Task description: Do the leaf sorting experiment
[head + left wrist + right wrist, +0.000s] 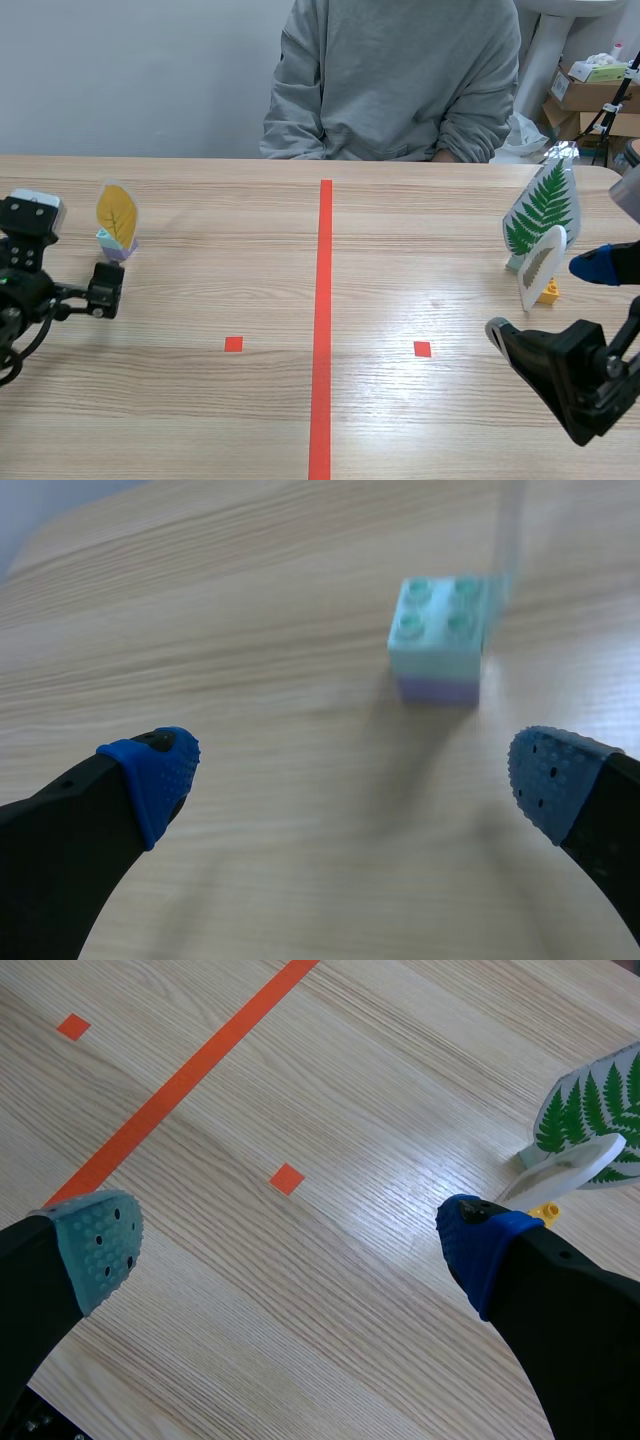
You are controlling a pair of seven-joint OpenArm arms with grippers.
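A yellow leaf card (117,213) stands upright in a pale green and purple brick (113,243) at the table's far left. In the left wrist view that brick (443,640) lies ahead of my open left gripper (355,770), slightly toward its right finger. In the scene view the left gripper (95,287) sits just below the card. At the right, a green fern card (543,208) and a smaller pale leaf card (540,267) on a yellow brick (549,291) stand close together. My right gripper (290,1230) is open above bare table, the cards (590,1125) beyond its right finger.
A person in a grey sweater (395,75) sits across the table. An orange tape line (322,320) runs down the middle, with a small red square (233,344) on each side. Cardboard boxes (590,95) stand behind the table's far right corner.
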